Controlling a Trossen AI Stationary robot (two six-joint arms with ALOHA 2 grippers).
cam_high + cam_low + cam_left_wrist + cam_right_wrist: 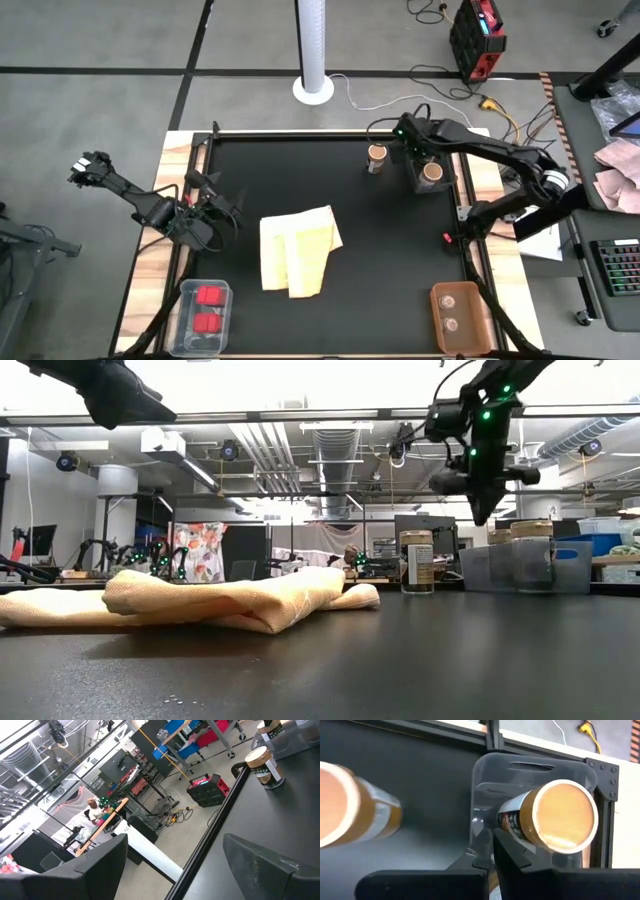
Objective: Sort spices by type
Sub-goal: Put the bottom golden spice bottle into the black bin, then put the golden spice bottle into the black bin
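Observation:
One round jar with a tan top (377, 157) stands on the black mat at the far side, also seen in the low view (416, 563) and the left wrist view (264, 766). A second jar (432, 173) (555, 817) stands upright inside a clear bin (420, 184) beside it. My right gripper (411, 152) (487, 512) hangs shut above the mat between the two jars, pointing down and touching neither. Its fingertips (492, 851) meet. My left gripper (222, 210) (175, 865) is open over the left part of the mat, holding nothing.
A folded yellow cloth (298, 252) (230, 600) lies mid-table. A clear bin (186, 320) with two red blocks (208, 308) sits at the near left corner. A brown tray (476, 318) with two pale round pieces (450, 311) sits at the near right. Bare mat lies between.

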